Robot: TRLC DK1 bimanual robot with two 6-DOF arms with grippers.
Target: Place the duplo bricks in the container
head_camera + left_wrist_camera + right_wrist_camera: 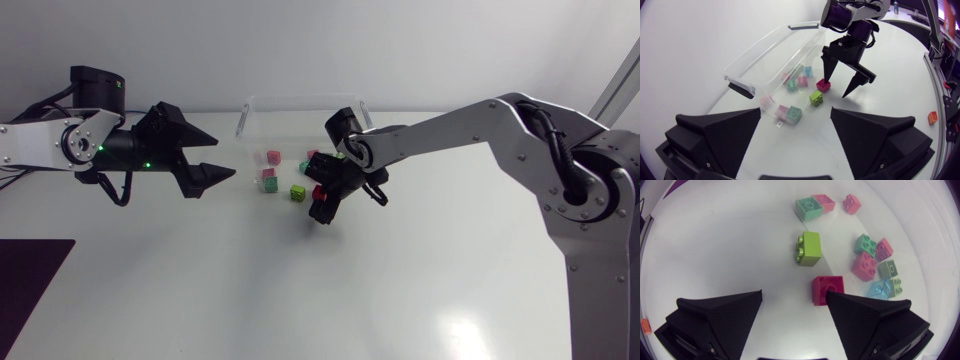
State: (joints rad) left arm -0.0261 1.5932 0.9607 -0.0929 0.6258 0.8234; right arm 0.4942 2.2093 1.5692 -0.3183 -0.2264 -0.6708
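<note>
Your left arm (55, 142) lies level at its own side, left tool (226, 157) open, pointing inward. Your right arm (470, 125) is stretched past centre, right tool (325, 205) pointing down, also open.

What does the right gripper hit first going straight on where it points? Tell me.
Most likely the magenta brick: it lies ahead of the open right gripper, off-centre, near one finger, which may land on it. The other finger would meet bare table. Depth is unclear.

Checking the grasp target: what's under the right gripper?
A magenta brick on the table, under the open right gripper, off-centre by one finger. That finger hides the brick's near corner; contact can't be judged.
</note>
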